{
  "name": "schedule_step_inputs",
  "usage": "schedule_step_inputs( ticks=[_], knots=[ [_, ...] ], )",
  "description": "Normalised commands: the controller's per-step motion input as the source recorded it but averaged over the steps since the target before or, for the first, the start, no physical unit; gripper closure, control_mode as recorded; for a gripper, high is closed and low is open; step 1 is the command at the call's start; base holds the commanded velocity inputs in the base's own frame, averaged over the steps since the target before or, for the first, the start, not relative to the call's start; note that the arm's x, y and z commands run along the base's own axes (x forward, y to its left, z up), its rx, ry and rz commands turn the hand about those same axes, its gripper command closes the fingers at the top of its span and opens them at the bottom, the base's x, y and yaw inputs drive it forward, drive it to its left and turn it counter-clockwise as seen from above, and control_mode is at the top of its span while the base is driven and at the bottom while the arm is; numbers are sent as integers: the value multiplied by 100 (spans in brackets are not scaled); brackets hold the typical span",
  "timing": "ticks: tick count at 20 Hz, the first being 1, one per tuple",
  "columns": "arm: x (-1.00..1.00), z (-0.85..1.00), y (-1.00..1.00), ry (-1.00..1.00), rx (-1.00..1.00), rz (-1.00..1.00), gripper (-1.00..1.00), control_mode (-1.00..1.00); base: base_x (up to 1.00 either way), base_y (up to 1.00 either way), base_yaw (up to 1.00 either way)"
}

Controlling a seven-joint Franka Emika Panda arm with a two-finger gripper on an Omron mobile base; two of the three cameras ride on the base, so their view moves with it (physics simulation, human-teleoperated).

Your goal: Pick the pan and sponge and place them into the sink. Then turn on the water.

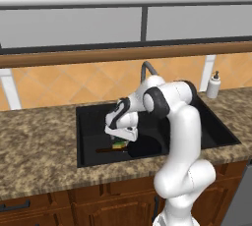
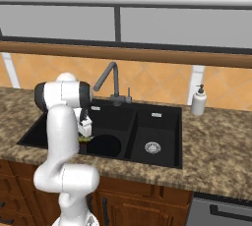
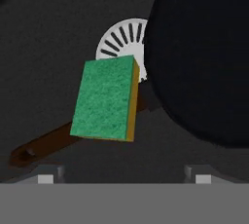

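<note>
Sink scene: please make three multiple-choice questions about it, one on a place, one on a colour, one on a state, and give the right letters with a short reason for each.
1. Where does the sponge lie?
A. on the counter beside the soap bottle
B. in the sink, over the pan's handle
C. on the window ledge

2. What colour is the sponge's top face?
A. green
B. red
C. white

3. How does the gripper stand?
A. shut on the pan
B. shut on the faucet
C. open, holding nothing

Right letters:
1. B, the hand view shows the sponge across the brown handle, above the black basin floor, near the silver drain.
2. A, the wide face is green, with a yellow layer at its edge.
3. C, the two finger tips stand wide apart, and the sponge is clear of them.
</note>
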Motion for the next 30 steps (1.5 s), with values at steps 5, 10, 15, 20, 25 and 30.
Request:
schedule_step_inputs(
  ticks=[5,10,15,20,25,30],
  knots=[
    [-75,97,-24,-12,0,-6,-100,-100,0,0,0],
    [-70,100,-36,-8,0,-4,-100,-100,0,0,0],
    [-69,100,-39,-10,0,-1,-100,-100,0,0,0],
    [-39,100,-49,-9,0,1,-100,-100,0,0,0],
    [-19,77,-74,-17,2,17,-100,-100,0,0,0],
    [-10,27,-83,-6,7,21,-100,-100,0,0,0]
  ],
)
